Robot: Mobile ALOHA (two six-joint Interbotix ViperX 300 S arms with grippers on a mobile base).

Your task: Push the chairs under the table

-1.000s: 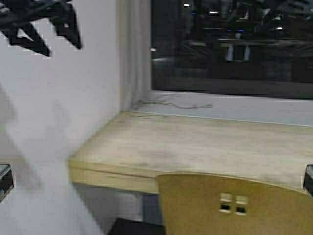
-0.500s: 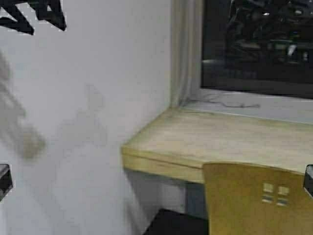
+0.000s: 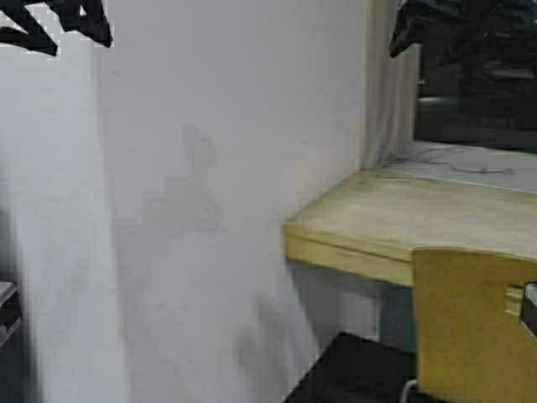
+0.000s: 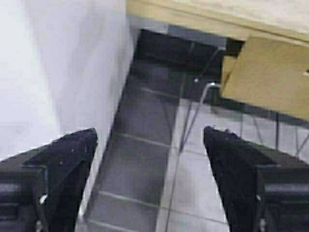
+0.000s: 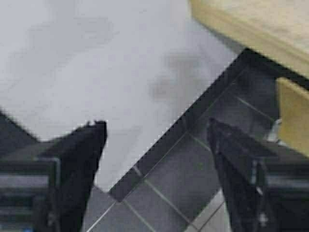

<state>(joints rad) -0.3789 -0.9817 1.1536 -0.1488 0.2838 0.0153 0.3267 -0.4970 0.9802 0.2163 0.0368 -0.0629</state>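
One yellow-tan plywood chair [image 3: 470,323] stands at the lower right of the high view, its backrest close to the front edge of the pale beige table [image 3: 394,222]. The chair also shows in the left wrist view [image 4: 270,77] with thin chrome legs [image 4: 193,116], and as a sliver in the right wrist view [image 5: 292,116]. The table shows there too [image 5: 251,21]. My left gripper [image 4: 149,140] is open and empty above the grey floor tiles. My right gripper [image 5: 157,133] is open and empty, facing the wall's foot. Neither touches the chair.
A white wall [image 3: 193,210] fills the left and middle of the high view, close ahead. A dark window [image 3: 478,75] with a sill [image 3: 470,159] runs behind the table. Grey tiled floor [image 4: 145,164] lies below, with a dark skirting strip [image 5: 193,140] along the wall.
The robot has turned to its left: table, chair and window have slid to the right in the high view, and the white wall now fills most of it.
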